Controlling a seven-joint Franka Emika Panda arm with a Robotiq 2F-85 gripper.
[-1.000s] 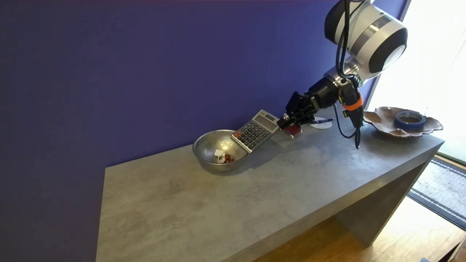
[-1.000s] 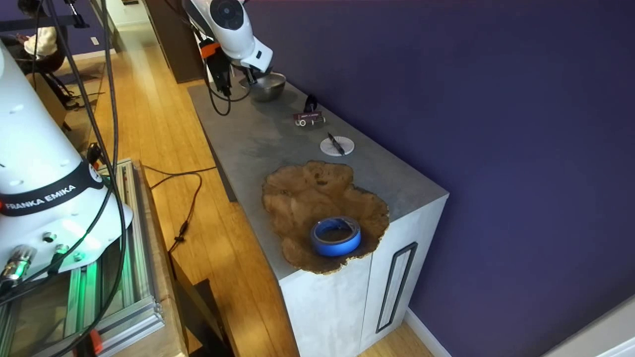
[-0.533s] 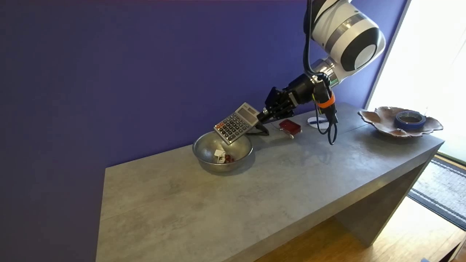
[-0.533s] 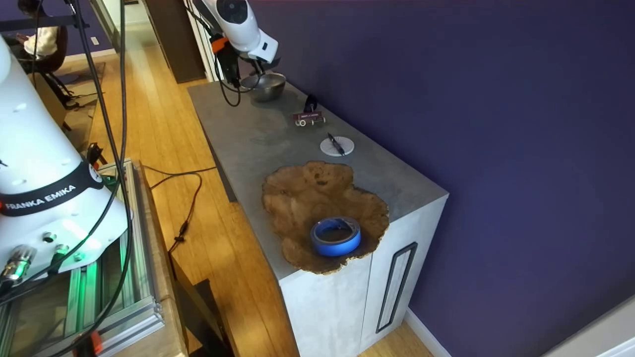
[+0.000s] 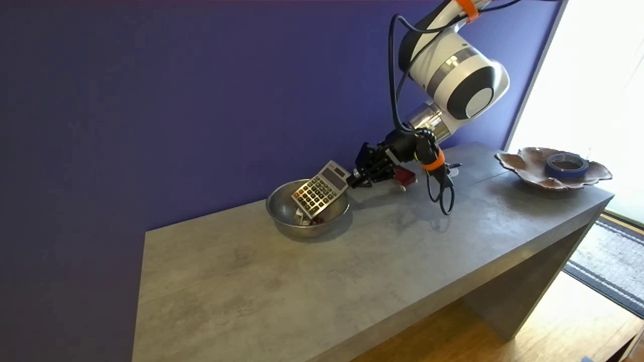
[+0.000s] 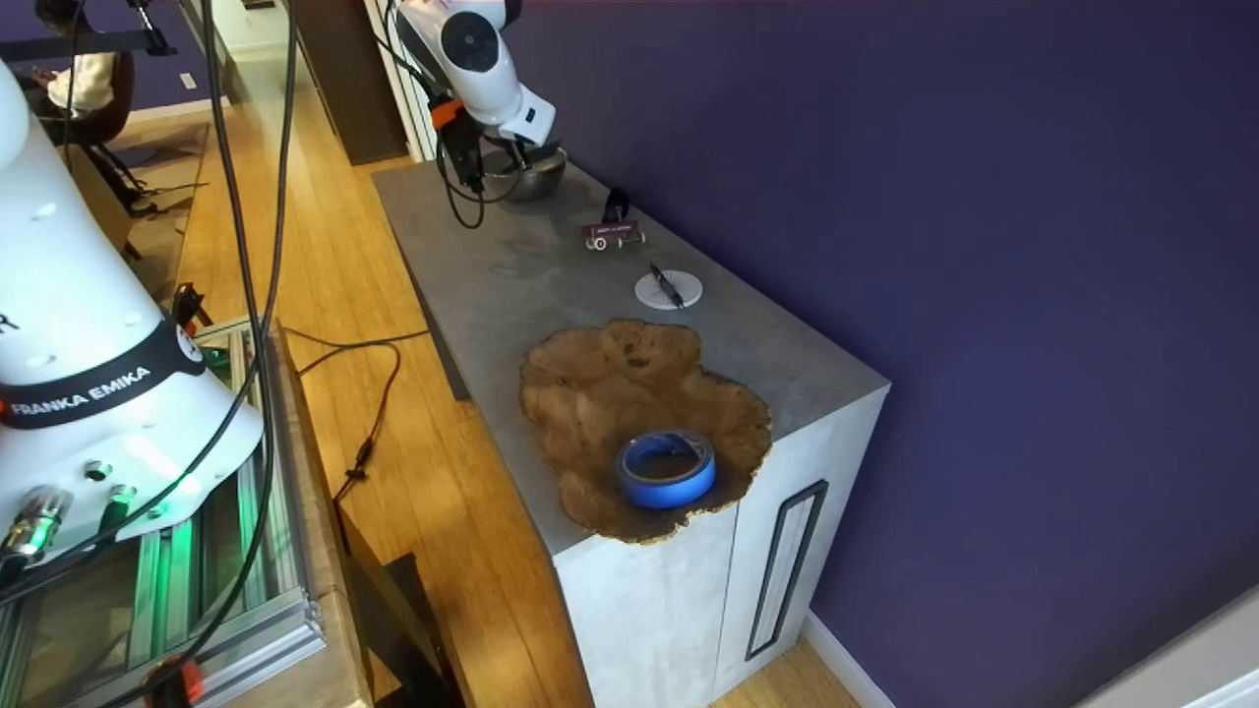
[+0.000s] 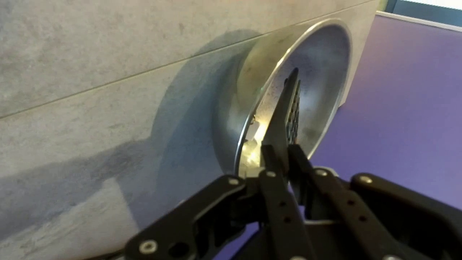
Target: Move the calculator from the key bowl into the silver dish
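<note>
Calculator (image 5: 321, 190) and gripper (image 7: 281, 148) have come down. 1 sec ago, in an exterior view, the calculator hung by the right rim of the silver bowl (image 5: 301, 232); half a sec ago it was over the bowl but higher; now its lower end is inside the bowl's mouth, well apart from the wavy-rimmed dish (image 6: 595, 388). So the carry looks nearly done: prob. a bit more lowering, then letting go.

The gripper pinches the calculator by a corner of its display end, one finger on each face. It's a flat grey rectangle, tilted, display end up above the rim, w/ rows of keys, reddish ones at the left corner, & a dark strip by the display. From the wrist it's seen almost edge-on. Can't tell if its low corner touches the white and red bits (image 5: 317, 220) in the bowl; they're partly hidden.
</note>
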